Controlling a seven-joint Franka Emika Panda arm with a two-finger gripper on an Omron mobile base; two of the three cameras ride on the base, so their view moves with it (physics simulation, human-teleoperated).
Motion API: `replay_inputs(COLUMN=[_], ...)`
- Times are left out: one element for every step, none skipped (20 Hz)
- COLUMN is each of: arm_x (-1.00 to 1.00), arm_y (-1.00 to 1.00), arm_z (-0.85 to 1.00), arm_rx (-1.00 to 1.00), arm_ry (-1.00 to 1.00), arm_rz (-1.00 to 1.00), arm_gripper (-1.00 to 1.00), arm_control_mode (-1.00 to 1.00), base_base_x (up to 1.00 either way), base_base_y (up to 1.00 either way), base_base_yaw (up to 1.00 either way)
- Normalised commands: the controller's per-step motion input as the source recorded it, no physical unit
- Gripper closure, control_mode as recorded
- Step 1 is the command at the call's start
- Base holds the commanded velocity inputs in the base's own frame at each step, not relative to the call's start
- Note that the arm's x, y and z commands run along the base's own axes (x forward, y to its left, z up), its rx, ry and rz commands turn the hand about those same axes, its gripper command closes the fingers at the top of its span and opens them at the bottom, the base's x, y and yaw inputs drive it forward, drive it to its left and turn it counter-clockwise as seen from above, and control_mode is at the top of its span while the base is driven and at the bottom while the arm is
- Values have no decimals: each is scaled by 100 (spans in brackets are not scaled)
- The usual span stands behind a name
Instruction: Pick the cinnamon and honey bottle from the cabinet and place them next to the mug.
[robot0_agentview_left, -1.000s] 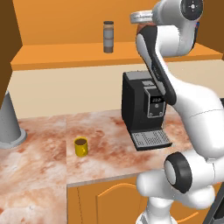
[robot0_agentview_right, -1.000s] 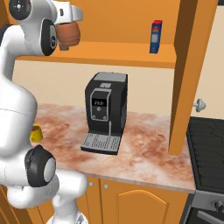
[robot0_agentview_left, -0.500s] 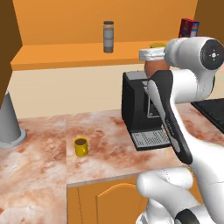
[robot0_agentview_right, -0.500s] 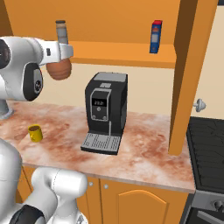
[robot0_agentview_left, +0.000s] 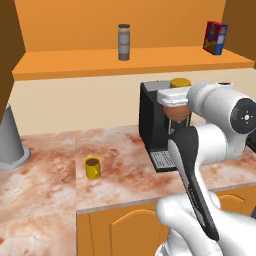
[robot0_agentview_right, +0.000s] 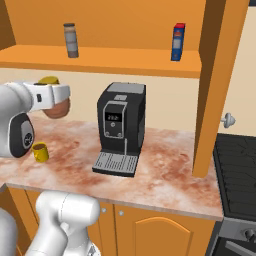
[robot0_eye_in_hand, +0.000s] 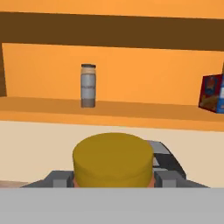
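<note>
Left base view: we see the gripper (robot0_agentview_left: 175, 111) clamped on the honey bottle (robot0_agentview_left: 179, 84) before the coffee machine (robot0_agentview_left: 150, 130). Right base view: mug (robot0_agentview_right: 40, 152) sits below on the counter (robot0_agentview_right: 165, 175). Hand view: cinnamon (robot0_eye_in_hand: 88, 85) stands on the cabinet (robot0_eye_in_hand: 43, 107) shelf.

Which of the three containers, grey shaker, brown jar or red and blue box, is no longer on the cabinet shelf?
The squat brown jar with the yellow lid: the tool holds it above the counter; the other two stand on the shelf.
</note>
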Motion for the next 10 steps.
replay_inputs(arm_x=[-51, -44, -42, -40, -44, -44, -36, -34, -25, -19], arm_y=[34, 34, 28, 23, 26, 29, 32, 31, 30, 32], arm_z=[-41, -47, -53, -48, -58, -55, -51, -51, -48, -48], arm_rx=[5, 5, 6, 5, 6, 5, 5, 5, 3, 2], arm_ry=[0, 0, 0, 0, 0, 0, 0, 0, 0, 0], arm_rz=[0, 0, 0, 0, 0, 0, 0, 0, 0, 0], arm_gripper=[100, 100, 100, 100, 100, 100, 100, 100, 100, 100], arm_control_mode=[-100, -100, -100, -100, -100, -100, -100, -100, -100, -100], base_base_x=[0, 0, 0, 0, 0, 0, 0, 0, 0, 0], base_base_y=[0, 0, 0, 0, 0, 0, 0, 0, 0, 0], base_base_yaw=[0, 0, 0, 0, 0, 0, 0, 0, 0, 0])
